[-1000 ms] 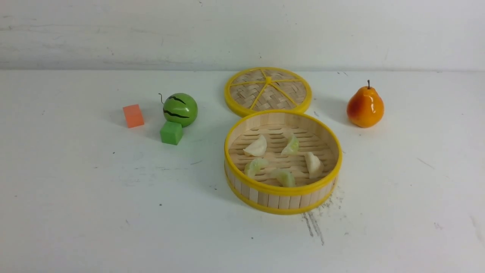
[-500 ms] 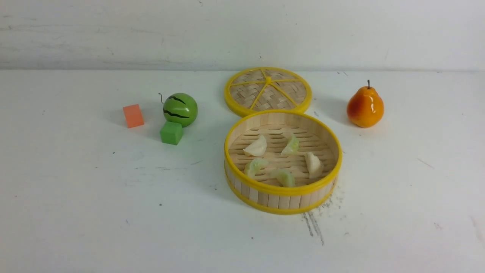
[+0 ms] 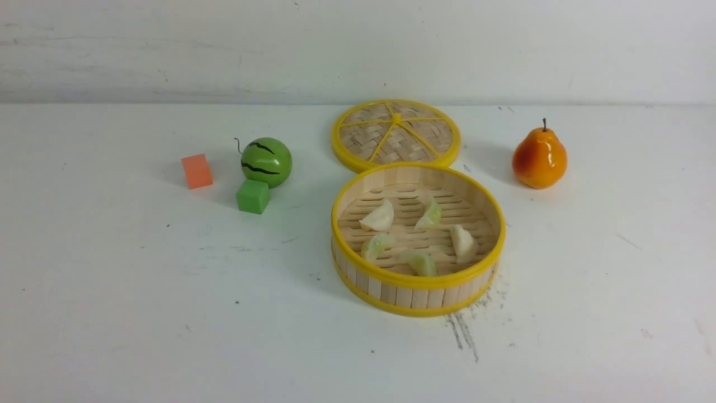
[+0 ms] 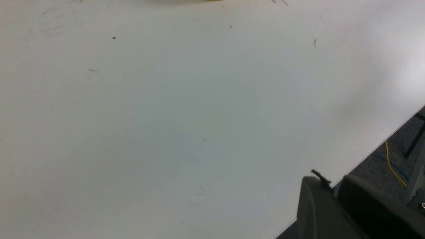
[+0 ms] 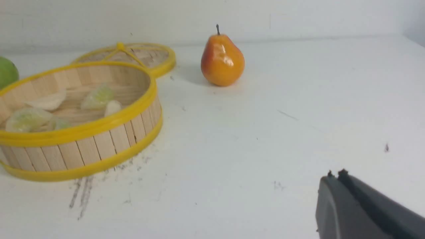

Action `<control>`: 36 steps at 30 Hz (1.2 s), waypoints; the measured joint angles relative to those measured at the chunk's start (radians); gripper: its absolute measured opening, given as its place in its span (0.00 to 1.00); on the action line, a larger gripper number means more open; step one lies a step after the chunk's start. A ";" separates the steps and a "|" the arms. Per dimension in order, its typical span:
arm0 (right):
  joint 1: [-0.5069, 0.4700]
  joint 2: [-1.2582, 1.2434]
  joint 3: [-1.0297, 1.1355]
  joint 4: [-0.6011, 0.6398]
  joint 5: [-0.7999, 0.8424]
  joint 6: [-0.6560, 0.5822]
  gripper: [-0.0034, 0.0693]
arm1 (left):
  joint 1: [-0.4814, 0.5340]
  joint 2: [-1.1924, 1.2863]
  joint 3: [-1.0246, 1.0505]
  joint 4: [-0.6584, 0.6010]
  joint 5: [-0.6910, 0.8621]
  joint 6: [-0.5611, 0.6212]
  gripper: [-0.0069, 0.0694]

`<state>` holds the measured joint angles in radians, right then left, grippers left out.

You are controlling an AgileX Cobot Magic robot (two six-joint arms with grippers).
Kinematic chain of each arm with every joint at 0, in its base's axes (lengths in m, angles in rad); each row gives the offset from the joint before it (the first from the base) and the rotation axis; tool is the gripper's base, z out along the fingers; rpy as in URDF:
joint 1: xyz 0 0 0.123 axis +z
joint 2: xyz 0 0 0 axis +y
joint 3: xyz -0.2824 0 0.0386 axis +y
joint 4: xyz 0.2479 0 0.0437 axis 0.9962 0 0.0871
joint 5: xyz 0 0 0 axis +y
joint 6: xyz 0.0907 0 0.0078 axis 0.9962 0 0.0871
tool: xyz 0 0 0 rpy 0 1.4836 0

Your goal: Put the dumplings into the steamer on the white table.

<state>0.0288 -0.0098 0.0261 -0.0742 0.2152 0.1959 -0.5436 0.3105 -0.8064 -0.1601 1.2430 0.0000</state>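
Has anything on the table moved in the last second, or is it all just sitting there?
Nothing visibly changed in the front view. The five dumplings lie in the same spots inside the steamer, and the woven lid, pear, toy watermelon, green cube and orange cube stand where they were. No arm reaches into that view.

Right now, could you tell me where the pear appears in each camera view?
Front view: the pear stands far right on the white table, right of the steamer.
Left wrist view: not in it.
Right wrist view: the pear is upper middle, beyond the steamer.
Shared landmark: the steamer.
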 joint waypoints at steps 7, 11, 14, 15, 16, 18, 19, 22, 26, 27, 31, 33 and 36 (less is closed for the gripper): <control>0.000 0.000 -0.003 0.000 0.144 0.000 0.02 | 0.000 0.000 0.000 0.000 0.000 0.000 0.21; 0.000 0.000 -0.006 0.003 0.157 0.000 0.02 | 0.000 0.000 0.000 0.000 0.000 0.000 0.22; 0.000 0.000 -0.007 0.003 0.159 0.000 0.02 | 0.000 0.000 0.000 0.000 0.001 0.000 0.22; 0.000 0.000 -0.007 0.003 0.160 0.000 0.03 | 0.000 0.000 0.000 0.000 0.001 0.000 0.22; 0.000 0.000 -0.007 0.004 0.161 0.000 0.03 | 0.000 0.000 0.000 0.000 0.001 0.000 0.22; 0.000 0.000 -0.007 0.004 0.161 0.000 0.03 | 0.000 0.000 0.000 0.000 0.001 0.000 0.23; 0.000 0.000 -0.007 0.004 0.161 0.000 0.03 | 0.000 0.000 0.000 0.000 0.001 0.000 0.23; 0.000 0.000 -0.007 0.004 0.161 0.000 0.03 | 0.000 0.000 0.000 0.000 0.001 0.000 0.23; 0.000 0.000 -0.007 0.004 0.161 0.000 0.04 | 0.000 0.000 0.000 0.000 0.001 0.000 0.24; 0.000 0.000 -0.007 0.004 0.161 0.000 0.04 | 0.000 0.000 0.000 0.000 0.001 0.000 0.24; 0.000 0.000 -0.007 0.004 0.161 0.000 0.04 | 0.000 0.000 0.000 0.000 0.001 0.000 0.25; 0.000 0.000 -0.007 0.004 0.161 0.000 0.04 | 0.000 0.000 0.000 -0.004 0.001 0.000 0.25; -0.001 0.000 -0.007 0.004 0.161 0.000 0.05 | 0.000 0.000 0.000 -0.008 0.001 0.000 0.25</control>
<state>0.0280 -0.0098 0.0190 -0.0702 0.3767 0.1959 -0.5436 0.3105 -0.8064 -0.1685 1.2438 0.0000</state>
